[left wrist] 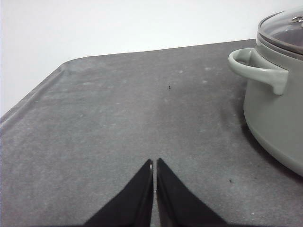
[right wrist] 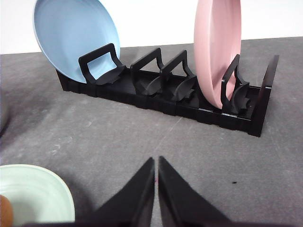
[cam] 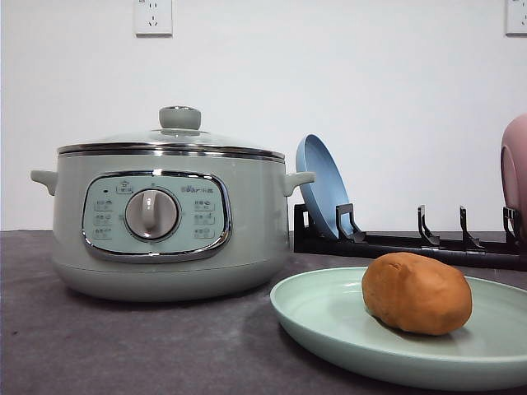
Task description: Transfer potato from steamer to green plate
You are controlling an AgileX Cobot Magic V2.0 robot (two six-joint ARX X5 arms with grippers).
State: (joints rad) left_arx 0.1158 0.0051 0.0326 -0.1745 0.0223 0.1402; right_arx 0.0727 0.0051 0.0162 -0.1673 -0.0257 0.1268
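Observation:
The orange-brown potato (cam: pixel 417 293) lies on the pale green plate (cam: pixel 329 325) at the front right of the table. The sage-green steamer (cam: pixel 169 216) stands to the plate's left with its glass lid on. In the left wrist view my left gripper (left wrist: pixel 155 163) is shut and empty over bare grey tabletop, with the steamer's side handle (left wrist: pixel 258 70) off to one side. In the right wrist view my right gripper (right wrist: pixel 156 161) is shut and empty above the table, between the green plate's edge (right wrist: pixel 38 191) and the rack; a sliver of potato (right wrist: pixel 4 213) shows at the frame's corner.
A black dish rack (right wrist: pixel 165 92) stands behind the plate, holding a blue plate (right wrist: pixel 73 38) and a pink plate (right wrist: pixel 218 47) upright. The table's edge (left wrist: pixel 28 101) runs past the left gripper. Two wall sockets sit high on the white wall.

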